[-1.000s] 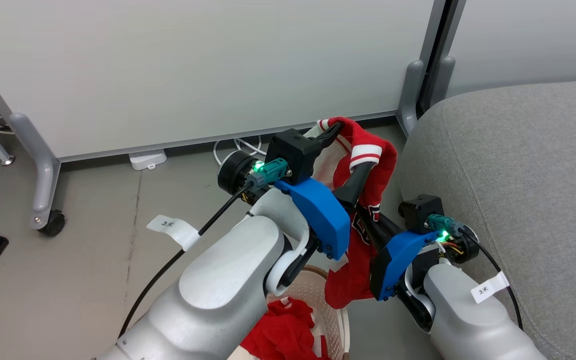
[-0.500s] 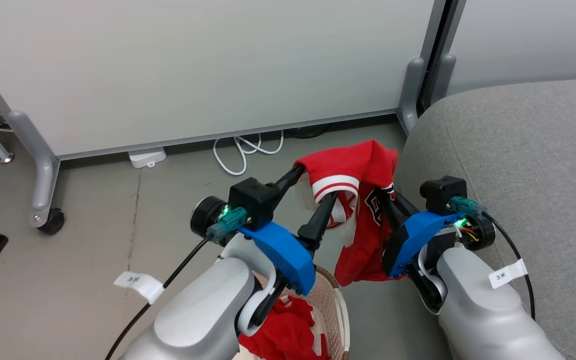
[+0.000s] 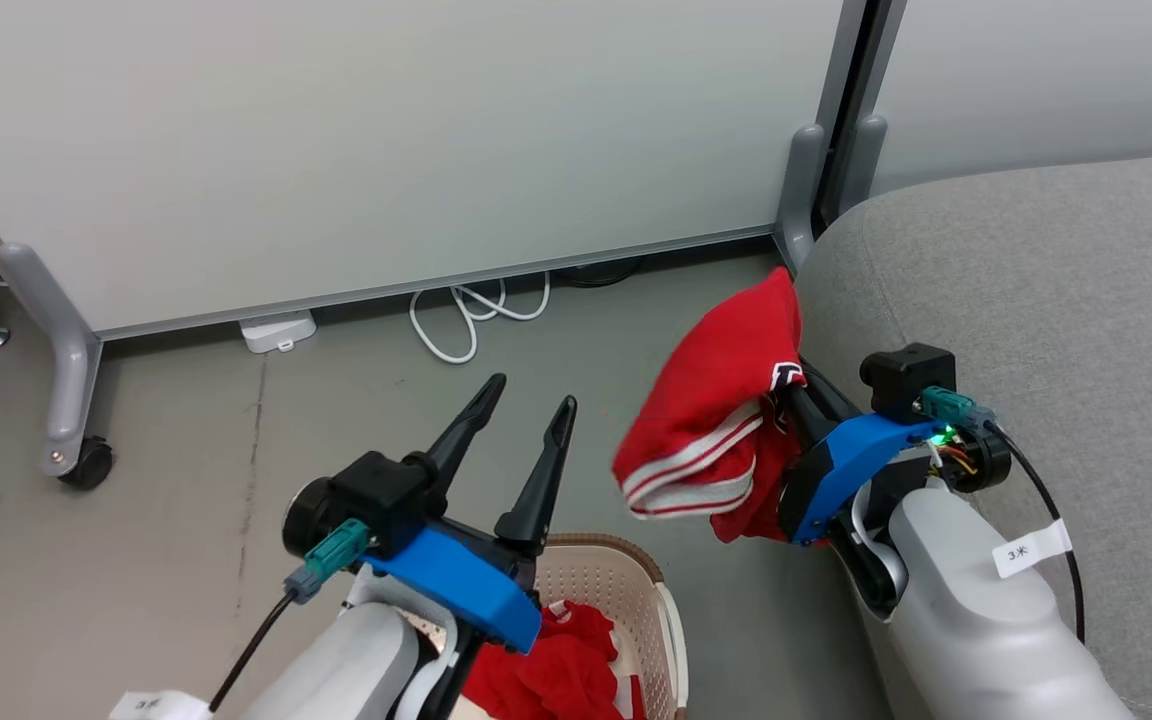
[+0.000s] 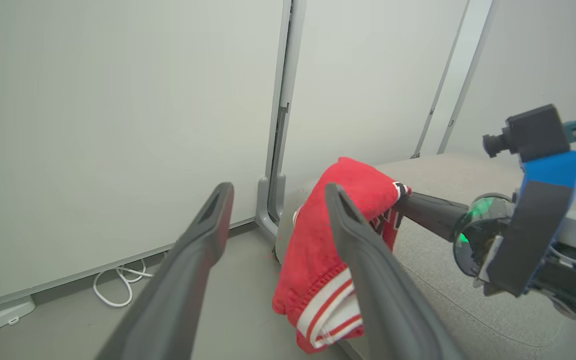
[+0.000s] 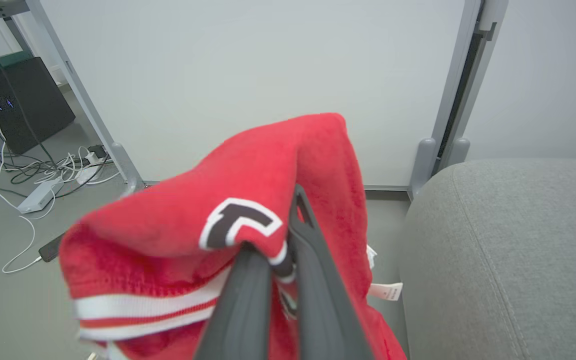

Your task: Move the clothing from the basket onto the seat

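Grip status: right gripper point(image 3: 786, 387) pinched nearly closed on red jersey garment point(image 3: 711, 400), fabric caught between fingers point(image 5: 313, 260). Garment hangs off floor at front edge of grey sofa seat point(image 3: 1036, 290); contact with seat unclear. Over laundry basket point(image 3: 636, 552), left gripper point(image 3: 528, 392) spread wide, empty. Inside basket lies second red garment point(image 3: 546, 675).

A: How's the left gripper point(image 4: 278, 189)?
B: Fingers spread, nothing between them.
A: And beyond it?
B: The right gripper point(image 4: 410, 201) pinches a red garment point(image 4: 313, 250) with white striped trim, hanging beside the grey seat point(image 4: 443, 280).
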You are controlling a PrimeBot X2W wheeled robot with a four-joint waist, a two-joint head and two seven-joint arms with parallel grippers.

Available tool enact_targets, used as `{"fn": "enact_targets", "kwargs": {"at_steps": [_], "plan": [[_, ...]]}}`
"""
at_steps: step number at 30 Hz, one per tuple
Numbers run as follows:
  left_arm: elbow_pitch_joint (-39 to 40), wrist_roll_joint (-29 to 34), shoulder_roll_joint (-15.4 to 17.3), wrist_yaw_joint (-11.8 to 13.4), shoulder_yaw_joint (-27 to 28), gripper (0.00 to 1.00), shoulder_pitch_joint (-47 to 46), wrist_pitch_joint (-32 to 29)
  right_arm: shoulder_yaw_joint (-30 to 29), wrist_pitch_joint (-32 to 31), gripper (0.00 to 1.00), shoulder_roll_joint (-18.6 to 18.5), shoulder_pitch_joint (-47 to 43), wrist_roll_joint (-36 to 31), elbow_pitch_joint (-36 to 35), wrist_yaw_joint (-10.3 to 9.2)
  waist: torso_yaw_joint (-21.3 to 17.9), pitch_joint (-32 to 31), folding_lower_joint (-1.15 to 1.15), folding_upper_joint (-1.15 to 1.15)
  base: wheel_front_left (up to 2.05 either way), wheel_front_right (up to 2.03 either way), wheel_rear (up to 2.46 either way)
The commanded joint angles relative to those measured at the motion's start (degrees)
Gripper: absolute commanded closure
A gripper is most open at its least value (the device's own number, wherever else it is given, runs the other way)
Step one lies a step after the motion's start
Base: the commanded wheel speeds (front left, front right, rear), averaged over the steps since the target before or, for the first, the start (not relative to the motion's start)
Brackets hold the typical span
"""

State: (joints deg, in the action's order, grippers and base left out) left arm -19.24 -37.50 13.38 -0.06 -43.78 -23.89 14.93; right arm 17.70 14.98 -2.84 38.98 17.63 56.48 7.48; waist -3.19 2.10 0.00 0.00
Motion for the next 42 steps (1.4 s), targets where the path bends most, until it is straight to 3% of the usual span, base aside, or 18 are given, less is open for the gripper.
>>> {"fn": "enact_targets", "kwargs": {"at_steps": [1, 10, 18, 31, 42], "plan": [[2.42, 1.91, 0.33, -0.78, 3.22, 0.00, 2.87, 0.30, -0.32, 0.29, 1.00, -0.10, -1.08, -0.39, -0.66, 0.03, -0.34, -0.08, 0.00, 0.00, 0.00, 0.00, 0.00], [6.08, 10.63, -0.36, -4.03, 14.49, 0.00, 12.90, 0.34, -0.39, 0.27, 1.00, -0.09, -2.35, -1.46, -2.45, 0.03, -2.48, -0.11, 0.00, 0.00, 0.00, 0.00, 0.00], [6.29, 16.62, -2.15, -5.77, 21.30, 0.00, 17.67, 0.35, -0.59, 0.27, 1.00, -0.10, -3.11, -2.35, -3.91, 0.03, -5.05, 0.50, 0.00, 0.00, 0.00, 0.00, 0.00], [6.81, 20.18, -4.82, -7.25, 25.25, 0.00, 18.47, 0.34, -0.46, 0.27, 1.00, -0.11, -4.19, -3.40, -6.47, 0.03, -10.43, 1.88, 0.00, 0.00, 0.00, 0.00, 0.00], [7.46, 21.33, -5.13, -7.51, 28.39, 0.00, 18.16, 0.35, 1.02, 0.27, 1.00, -0.08, -8.50, -4.60, -16.60, 0.03, -18.00, 3.32, 0.00, 0.00, 0.00, 0.00, 0.00]]}}
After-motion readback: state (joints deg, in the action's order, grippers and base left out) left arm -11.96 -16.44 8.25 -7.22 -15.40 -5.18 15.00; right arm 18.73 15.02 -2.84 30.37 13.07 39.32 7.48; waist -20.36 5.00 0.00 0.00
